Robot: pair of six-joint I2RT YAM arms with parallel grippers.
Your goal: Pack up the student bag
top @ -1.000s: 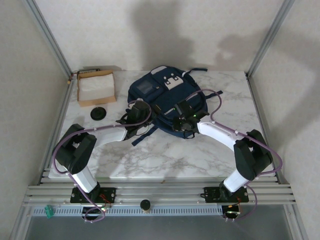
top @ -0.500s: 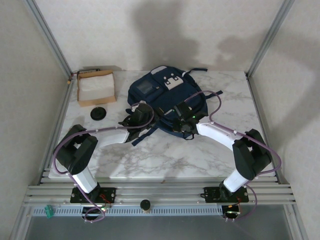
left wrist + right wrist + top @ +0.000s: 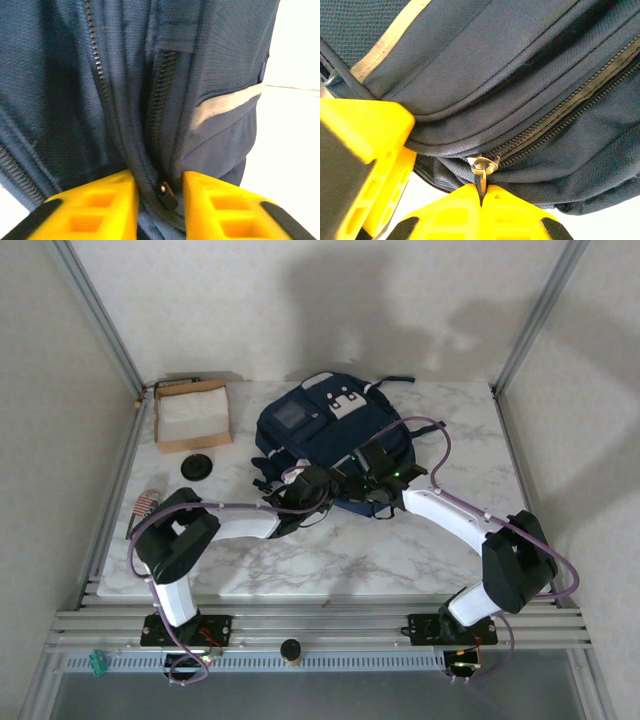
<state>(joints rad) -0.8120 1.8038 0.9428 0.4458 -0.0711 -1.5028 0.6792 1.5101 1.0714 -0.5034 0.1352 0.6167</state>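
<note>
Navy fabric: the student bag (image 3: 320, 430) lies flat at the far middle of the marble table (image 3: 350, 560), with white-grey patches at its far end.
Weave: close up, the cloth is a fine, mesh-like knit, bunched into soft rounded ridges. A pale stripe (image 3: 225, 102) slants across the front pocket.
Left hold: my left gripper (image 3: 160, 187) has its yellow ribbed fingers a little way apart, pressed on either side of a raised fold at the bag's near edge. A small dark slider (image 3: 168, 195) sits in that fold between them.
Right hold: my right gripper (image 3: 481, 192) is closed tight. Its fingertips meet on the thin zip pull (image 3: 481, 181), which hangs from a small metal ring (image 3: 483, 165).
Zips: my left wrist view shows dark coil teeth (image 3: 161, 95) running up the fold. My right wrist view shows a tan-edged zip line leading off to the right from the ring.
From above: my two grippers sit side by side at the bag's near edge, the left one slightly nearer. A shallow brown cardboard box (image 3: 190, 415) with white contents stands at the far left. A round black disc (image 3: 197, 467) lies on the near side of it.
Unclear: a big yellow block at the left of my right wrist view touches the bag's lower edge, and I cannot tell whose it is.
</note>
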